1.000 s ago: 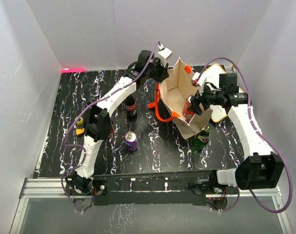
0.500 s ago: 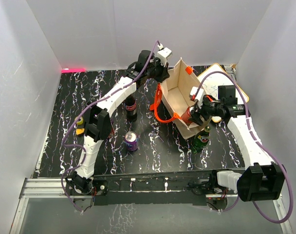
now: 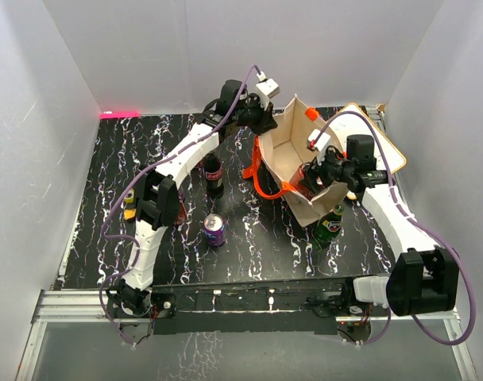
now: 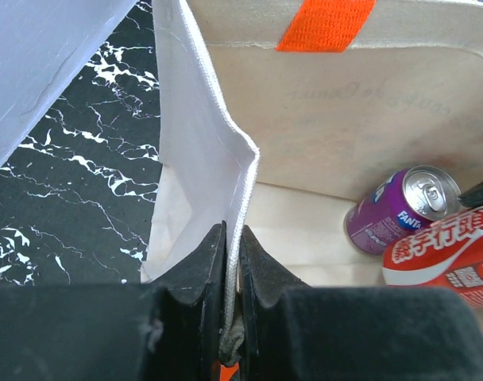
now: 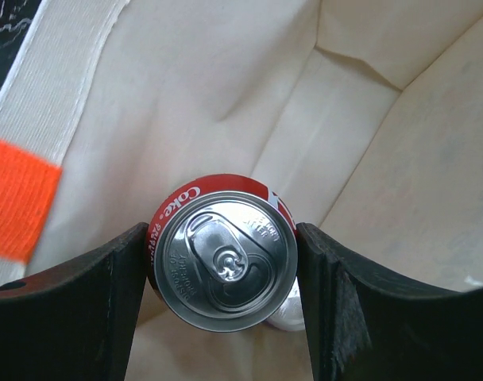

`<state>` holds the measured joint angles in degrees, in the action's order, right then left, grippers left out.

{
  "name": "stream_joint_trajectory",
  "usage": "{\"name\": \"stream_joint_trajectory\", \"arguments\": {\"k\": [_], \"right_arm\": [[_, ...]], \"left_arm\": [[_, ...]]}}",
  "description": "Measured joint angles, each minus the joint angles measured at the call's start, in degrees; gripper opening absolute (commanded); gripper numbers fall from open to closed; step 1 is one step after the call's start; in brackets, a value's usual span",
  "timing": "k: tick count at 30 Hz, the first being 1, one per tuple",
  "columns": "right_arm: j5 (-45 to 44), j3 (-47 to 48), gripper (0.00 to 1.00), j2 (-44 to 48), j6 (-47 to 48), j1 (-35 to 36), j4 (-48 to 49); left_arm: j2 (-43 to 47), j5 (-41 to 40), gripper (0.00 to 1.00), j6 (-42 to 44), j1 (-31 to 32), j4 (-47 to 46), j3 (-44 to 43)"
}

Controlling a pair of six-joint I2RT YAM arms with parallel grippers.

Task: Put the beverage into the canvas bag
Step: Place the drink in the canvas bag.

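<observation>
Left arm stretched far across the tabletop (image 3: 146, 151), the left claw (image 4: 232, 262) clenched on the canvas bag's (image 3: 283, 135) rim. The right claw (image 5: 224, 274), inside the bag, grasps a red can (image 4: 444, 250) by its sides, just beside a purple can (image 4: 392, 210) lying within. A green bottle (image 3: 329, 228) stands just beside the bag's near corner. From above, the right claw largely hides the red can.

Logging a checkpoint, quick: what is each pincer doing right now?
Left pincer: closed on the rim of the bag.
Right pincer: holding the red can inside the bag.
</observation>
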<state>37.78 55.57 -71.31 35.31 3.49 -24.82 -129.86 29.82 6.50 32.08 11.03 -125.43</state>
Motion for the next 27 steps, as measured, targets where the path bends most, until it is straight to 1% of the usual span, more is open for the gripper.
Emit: {"name": "stream_joint_trajectory", "arguments": {"k": [6, 11, 22, 27], "right_arm": [[-3.08, 0.04, 0.08, -3.34, -5.84, 2.64, 9.01], [-4.96, 0.28, 0.08, -6.12, -7.85, 3.63, 13.31], [-8.61, 5.42, 0.08, -15.26, -8.39, 5.01, 14.73], [-10.21, 7.98, 0.08, -18.21, -5.77, 5.07, 12.37]], "left_arm": [[0.00, 1.14, 0.00, 0.76, -0.15, 0.31, 0.00], [0.00, 1.36, 0.00, 1.03, -0.48, 0.42, 0.00], [0.00, 1.73, 0.00, 1.16, -0.90, 0.57, 0.00], [0.00, 1.70, 0.00, 1.11, -0.90, 0.55, -0.02]]}}
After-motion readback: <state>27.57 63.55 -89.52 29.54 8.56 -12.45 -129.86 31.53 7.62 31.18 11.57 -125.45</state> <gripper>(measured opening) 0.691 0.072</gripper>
